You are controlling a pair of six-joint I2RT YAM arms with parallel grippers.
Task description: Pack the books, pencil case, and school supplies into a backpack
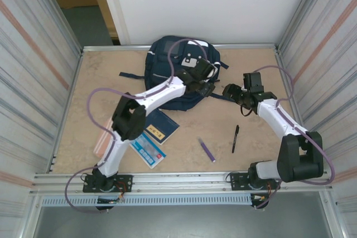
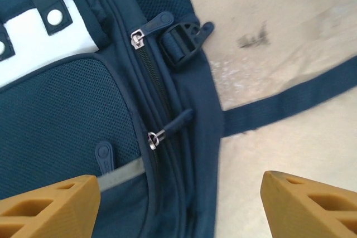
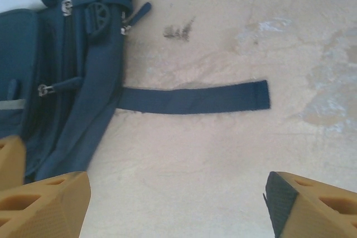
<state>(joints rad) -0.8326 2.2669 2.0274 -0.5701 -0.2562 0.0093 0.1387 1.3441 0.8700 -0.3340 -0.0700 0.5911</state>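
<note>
My left gripper point(image 2: 181, 196) and right gripper point(image 3: 175, 198) gape empty. The backpack point(image 2: 61, 121) just ahead looks zipped, so I judge nothing packed yet.

Backpack point(image 1: 162, 48) upper centre of table point(image 1: 100, 82). Book point(image 1: 165, 126) below it; booklet point(image 1: 148, 152) touching book's lower edge; pencil case point(image 1: 102, 142) further left. Pen 1 point(image 1: 207, 150) lower centre, pen 2 point(image 1: 235, 139) to its right, apart.

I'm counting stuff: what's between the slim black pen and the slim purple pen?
Nothing, just bare tan tabletop between black pen and purple pen, in the top view.
</note>
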